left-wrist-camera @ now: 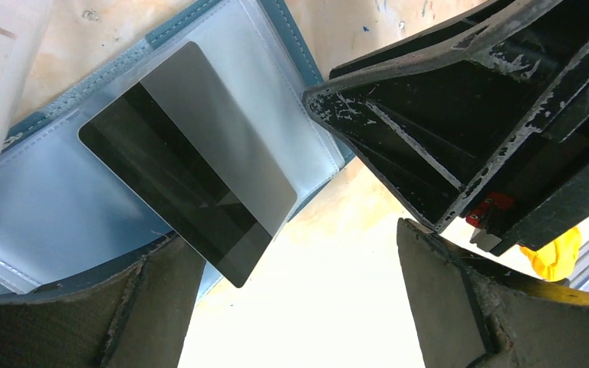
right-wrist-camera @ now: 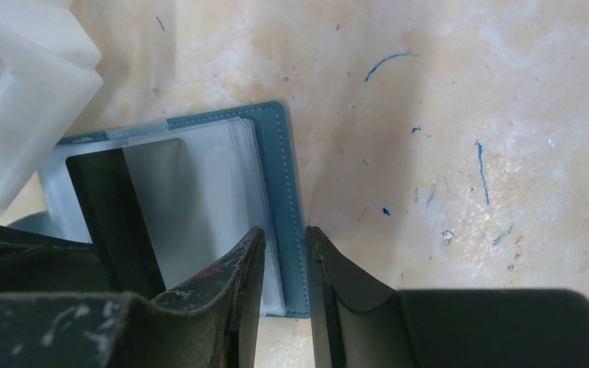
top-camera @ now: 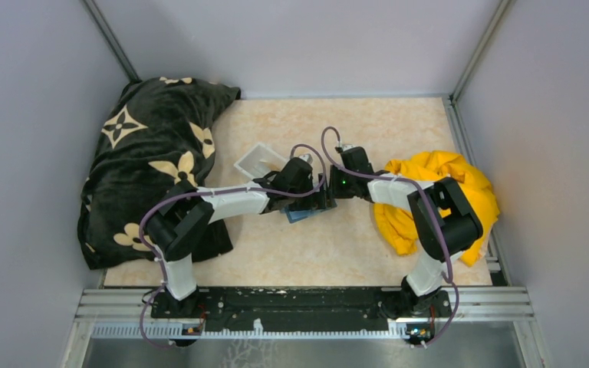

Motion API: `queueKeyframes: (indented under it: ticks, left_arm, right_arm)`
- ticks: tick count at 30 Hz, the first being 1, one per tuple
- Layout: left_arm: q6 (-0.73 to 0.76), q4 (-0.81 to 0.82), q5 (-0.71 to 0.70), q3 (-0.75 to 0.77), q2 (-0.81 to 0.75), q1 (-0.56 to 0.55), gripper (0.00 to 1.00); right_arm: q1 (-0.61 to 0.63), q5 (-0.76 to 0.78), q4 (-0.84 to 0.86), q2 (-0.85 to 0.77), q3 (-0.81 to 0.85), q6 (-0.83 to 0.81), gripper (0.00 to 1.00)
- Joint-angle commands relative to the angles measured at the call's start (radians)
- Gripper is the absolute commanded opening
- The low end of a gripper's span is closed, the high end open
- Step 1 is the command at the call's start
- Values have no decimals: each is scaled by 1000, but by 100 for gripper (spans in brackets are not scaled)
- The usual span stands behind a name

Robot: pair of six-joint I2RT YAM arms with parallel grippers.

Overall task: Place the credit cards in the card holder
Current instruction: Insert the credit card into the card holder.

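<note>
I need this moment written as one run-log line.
left end effector: open above card holder | right end effector: jaws slightly apart at its edge | grey card: lying on open card holder

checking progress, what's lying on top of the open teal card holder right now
A grey card lies askew on the card holder's clear sleeves, one corner past the edge. Whether other cards sit beneath it is hidden.
</note>
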Motion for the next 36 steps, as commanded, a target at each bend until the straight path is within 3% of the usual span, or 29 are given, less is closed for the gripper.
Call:
queueKeyframes:
  ticks: [1,14,18,22,29,36]
  left_arm:
    - [60,-275,-99,-13,73,5,100]
    - [131,-278,-109,-2,123,-3,95]
    - [157,-279,-98,-3,142,-4,95]
    - [174,-286,-84,1,166,-3,95]
    - [183,-293,-64,4,195,-4,96]
    - [179,-286,-80,-14,186,-4,96]
  right_arm:
    - [11,-2,-40,8,40,-21,28]
    - [10,-22,-32,-3,54,-32,29]
    - [8,-16,-26,-7,50,-33,44]
    - [6,-29,-23,-1,55,-41,51]
    - [6,-51,-42,22,73,-59,51]
    - [-19,18,-19,-76,23,-28,49]
